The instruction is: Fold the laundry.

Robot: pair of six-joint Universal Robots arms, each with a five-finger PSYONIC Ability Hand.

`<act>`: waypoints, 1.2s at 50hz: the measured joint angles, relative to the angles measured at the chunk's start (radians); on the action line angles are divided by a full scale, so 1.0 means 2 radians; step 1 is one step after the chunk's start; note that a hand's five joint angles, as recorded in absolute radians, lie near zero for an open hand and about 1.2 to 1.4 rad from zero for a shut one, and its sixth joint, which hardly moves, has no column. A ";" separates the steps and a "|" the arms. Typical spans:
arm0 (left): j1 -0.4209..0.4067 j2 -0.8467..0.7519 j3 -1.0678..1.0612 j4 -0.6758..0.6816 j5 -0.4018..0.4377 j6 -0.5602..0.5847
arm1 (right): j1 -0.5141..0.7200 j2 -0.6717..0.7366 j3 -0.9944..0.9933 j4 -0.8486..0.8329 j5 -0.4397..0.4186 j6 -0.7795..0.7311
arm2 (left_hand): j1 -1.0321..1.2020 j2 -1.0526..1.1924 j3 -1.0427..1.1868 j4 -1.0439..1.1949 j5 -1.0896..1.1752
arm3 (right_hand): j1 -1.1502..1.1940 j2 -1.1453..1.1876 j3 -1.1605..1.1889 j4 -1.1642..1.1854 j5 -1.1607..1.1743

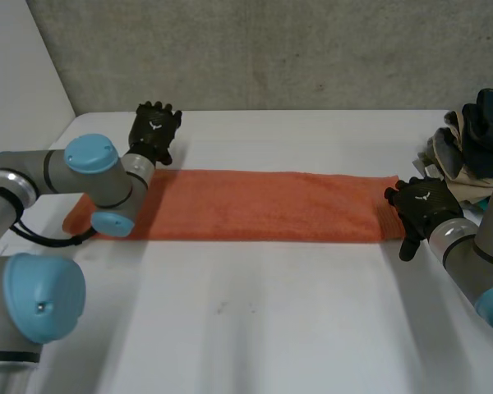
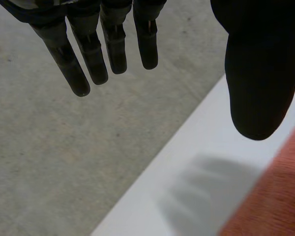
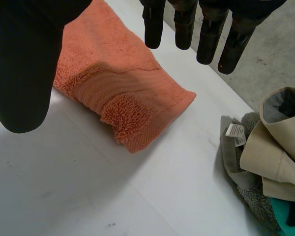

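- While both arms reach over the white table [image 1: 255, 328], an orange towel [image 1: 263, 205] lies across it as one long flat strip, folded lengthwise, stretching from under the left arm [image 1: 82, 176] to the right hand [image 1: 421, 205]
- The left hand [image 1: 154, 131] is just past the towel's far long edge, near its left end and close to the back edge of the table
- Its fingers [image 2: 91, 54] hang straight and slightly spread, with the thumb well apart from them and nothing held
- The left arm crosses over the towel's left end and hides part of it
- The right hand is at the towel's right end, its fingers [image 3: 206, 39] straight, a little spread and clear of the thumb, gripping nothing
- Whether it touches the cloth I cannot tell
- The towel's short end lies below those fingers, one layer on another, with a woven band showing
- A heap of other clothes [image 1: 472, 148], beige, grey, dark and teal, sits at the table's right edge, near the right hand and apart from the towel
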 measured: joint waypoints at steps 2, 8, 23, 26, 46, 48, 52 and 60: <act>-0.002 0.034 -0.062 0.010 0.006 0.000 | -0.001 0.000 -0.001 0.000 0.000 0.000 | -0.002 -0.001 -0.001 -0.003 -0.005 | 0.000 0.000 0.000 0.000 0.000; -0.004 0.123 -0.210 0.035 0.012 -0.001 | -0.003 0.007 -0.009 -0.001 -0.001 -0.001 | -0.006 -0.011 -0.011 -0.014 -0.019 | 0.000 0.000 0.000 0.000 0.000; 0.003 0.252 -0.401 0.045 0.011 -0.003 | -0.004 0.080 -0.066 -0.027 -0.011 -0.008 | -0.013 -0.025 -0.025 -0.029 -0.037 | 0.087 0.104 0.109 0.093 0.091; 0.003 0.266 -0.415 0.045 0.011 -0.003 | -0.004 0.097 -0.082 -0.030 -0.014 -0.013 | -0.013 -0.026 -0.025 -0.029 -0.037 | 0.232 0.267 0.269 0.259 0.247; 0.021 0.423 -0.556 0.045 0.014 -0.006 | -0.125 0.022 -0.011 -0.031 -0.017 -0.133 | -0.040 -0.050 -0.049 -0.050 -0.059 | 0.380 0.473 0.486 0.476 0.456; 0.030 0.447 -0.580 0.045 0.015 -0.006 | -0.142 0.017 -0.008 -0.031 -0.016 -0.164 | -0.040 -0.056 -0.059 -0.057 -0.067 | 0.380 0.473 0.487 0.476 0.456; 0.048 0.488 -0.617 0.046 0.015 -0.006 | -0.147 0.012 -0.012 -0.034 -0.015 -0.200 | -0.040 -0.066 -0.067 -0.066 -0.077 | 0.385 0.473 0.487 0.476 0.456; 0.098 0.555 -0.660 0.045 0.015 -0.008 | -0.047 -0.001 -0.046 -0.076 -0.018 -0.189 | -0.040 -0.075 -0.074 -0.075 -0.084 | 0.389 0.473 0.489 0.476 0.459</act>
